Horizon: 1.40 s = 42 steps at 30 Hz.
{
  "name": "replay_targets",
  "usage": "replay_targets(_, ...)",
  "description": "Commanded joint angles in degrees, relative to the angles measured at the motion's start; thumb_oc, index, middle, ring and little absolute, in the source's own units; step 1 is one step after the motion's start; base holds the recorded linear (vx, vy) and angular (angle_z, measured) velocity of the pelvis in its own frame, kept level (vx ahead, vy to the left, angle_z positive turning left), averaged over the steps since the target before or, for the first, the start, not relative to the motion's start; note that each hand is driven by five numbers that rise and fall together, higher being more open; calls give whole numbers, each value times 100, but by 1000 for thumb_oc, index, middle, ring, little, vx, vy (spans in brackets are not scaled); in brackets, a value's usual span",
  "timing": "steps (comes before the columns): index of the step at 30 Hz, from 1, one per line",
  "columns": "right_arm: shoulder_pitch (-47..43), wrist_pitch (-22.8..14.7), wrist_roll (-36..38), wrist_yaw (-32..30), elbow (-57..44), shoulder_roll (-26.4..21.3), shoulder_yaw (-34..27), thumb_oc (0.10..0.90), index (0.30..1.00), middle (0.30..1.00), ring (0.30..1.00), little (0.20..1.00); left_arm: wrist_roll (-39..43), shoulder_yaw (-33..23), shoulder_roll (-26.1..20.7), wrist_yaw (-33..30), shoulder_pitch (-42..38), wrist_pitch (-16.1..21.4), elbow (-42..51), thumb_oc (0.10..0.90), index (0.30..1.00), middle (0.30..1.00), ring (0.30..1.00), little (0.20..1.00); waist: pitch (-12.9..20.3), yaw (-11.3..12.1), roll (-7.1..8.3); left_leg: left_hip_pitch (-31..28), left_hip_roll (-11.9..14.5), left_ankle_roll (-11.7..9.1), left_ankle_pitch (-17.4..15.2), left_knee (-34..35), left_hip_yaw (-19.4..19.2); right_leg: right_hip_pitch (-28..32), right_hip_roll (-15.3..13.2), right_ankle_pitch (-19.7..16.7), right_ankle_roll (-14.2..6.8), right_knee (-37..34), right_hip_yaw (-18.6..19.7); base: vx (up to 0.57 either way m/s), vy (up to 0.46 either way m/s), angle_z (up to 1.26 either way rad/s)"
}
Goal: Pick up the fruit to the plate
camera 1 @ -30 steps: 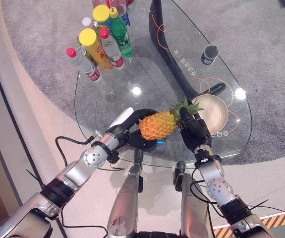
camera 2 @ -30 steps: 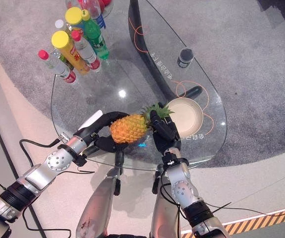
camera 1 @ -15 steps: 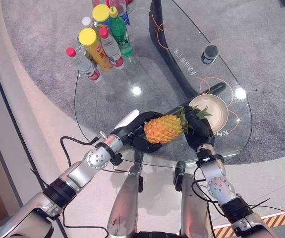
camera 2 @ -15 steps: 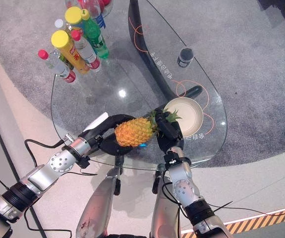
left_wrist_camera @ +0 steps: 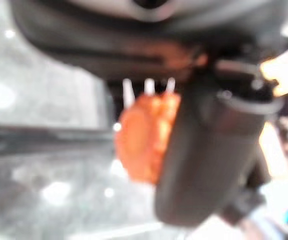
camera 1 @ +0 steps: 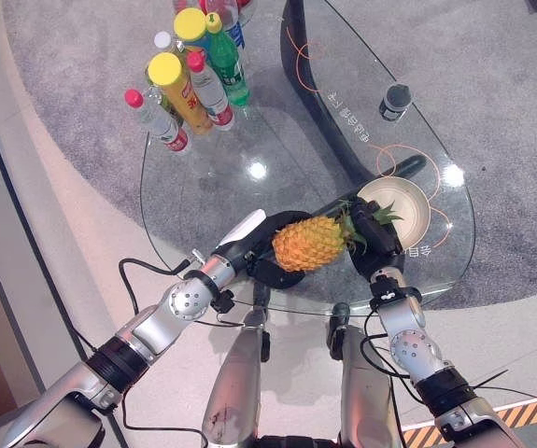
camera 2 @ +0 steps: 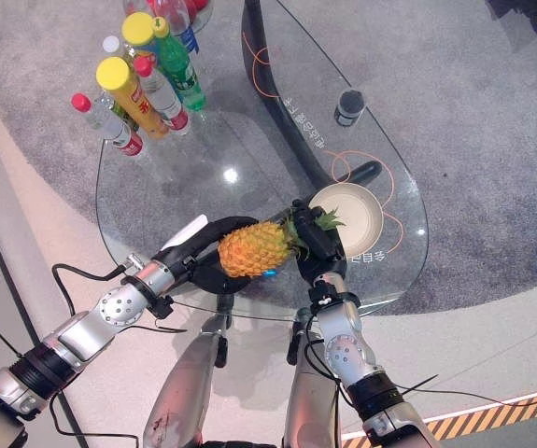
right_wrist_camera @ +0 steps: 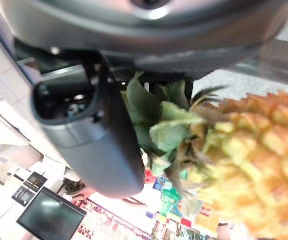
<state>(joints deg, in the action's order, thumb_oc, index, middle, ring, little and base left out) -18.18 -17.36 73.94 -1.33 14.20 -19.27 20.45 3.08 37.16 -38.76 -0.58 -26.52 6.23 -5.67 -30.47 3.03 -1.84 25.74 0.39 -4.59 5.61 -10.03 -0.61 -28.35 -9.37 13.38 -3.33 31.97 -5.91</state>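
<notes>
A yellow-orange pineapple (camera 1: 311, 242) with a green crown (right_wrist_camera: 160, 121) is held lying on its side well above the glass table (camera 1: 249, 173). My left hand (camera 1: 266, 264) is curled round its base end, the white thumb cover (camera 1: 247, 227) on the outside. Round the crown end my right hand (camera 1: 380, 248) is curled, its thumb (right_wrist_camera: 91, 142) beside the leaves. The cream plate (camera 1: 410, 211) lies right of the fruit, and the crown's tips overlap the plate's near-left rim. The left wrist view shows the pineapple's (left_wrist_camera: 144, 137) base past the dark thumb (left_wrist_camera: 209, 150).
Several bottles and yellow-capped cans (camera 1: 193, 75) stand clustered at the table's far left. A small dark cup (camera 1: 394, 101) stands at the far right edge. A dark curved table leg (camera 1: 324, 112) runs under the glass toward the plate.
The pineapple has moved only slightly to the right, toward the plate; its crown still reaches the plate's rim. Little movement in the last half second.
</notes>
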Motion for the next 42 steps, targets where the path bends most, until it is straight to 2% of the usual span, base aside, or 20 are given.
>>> replay_targets(1,-980,-192,-190,655,-1118,336,146,100,300,300,300,200,-292,-44,164,59,-145,265,621,800,900,900,900,900,68,-187,150,-68,-531,454,-844,-1084,-175,498,91,-1625,-122,-1744,-172,0,0,0)
replay_targets(17,-926,-189,-229,605,-1111,335,77,100,300,300,300,200,-353,-169,212,-87,-71,231,552,800,900,900,900,900,68,-187,164,-98,-519,455,-829,-1052,-189,512,111,-1620,-111,-1746,-195,0,0,0)
replay_targets(21,-894,-204,-475,519,-1097,314,45,100,300,300,300,200,-370,-195,206,-92,-42,213,546,800,900,900,900,900,68,-188,167,-99,-512,456,-830,-1057,-193,509,112,-1616,-108,-1733,-201,0,0,0)
replay_targets(24,-891,-395,-1555,16,-1141,175,-11,100,300,300,300,200,-467,-215,204,-171,4,104,577,800,900,900,900,900,68,-202,181,-100,-496,453,-827,-1055,-204,512,116,-1611,-106,-1731,-210,0,0,0)
replay_targets(26,-897,-412,-1723,-85,-1162,122,-51,100,300,300,300,200,-486,-234,190,-194,16,79,575,800,900,900,900,900,68,-204,183,-99,-500,455,-833,-1063,-205,511,121,-1606,-104,-1723,-211,0,0,0)
replay_targets(28,-926,-440,-2203,-310,-1254,-32,-183,100,300,300,300,200,-544,-305,168,-292,84,51,538,800,900,900,900,900,68,-212,185,-91,-493,455,-823,-1050,-215,495,130,-1603,-106,-1710,-223,0,0,0)
replay_targets(30,-938,-415,-2437,-427,-1307,-87,-231,100,300,300,300,200,-561,-350,159,-316,126,52,526,800,900,900,900,900,68,-211,184,-94,-492,455,-820,-1040,-210,492,139,-1599,-106,-1709,-220,0,0,0)
replay_targets(34,-978,-366,-3849,-1133,-1500,-285,-353,100,300,300,300,200,-662,-450,177,-330,239,3,524,800,900,900,900,900,68,-227,180,-141,-486,459,-813,-1001,-206,514,158,-1592,-105,-1711,-206,0,0,0)
replay_targets(42,-1055,-60,-5324,-1741,-1897,-637,-497,100,300,300,300,200,-744,-516,252,-379,361,-122,514,800,900,900,900,900,68,-262,179,-214,-465,447,-871,-1051,-203,594,165,-1544,-104,-1684,-184,4,-1,0)
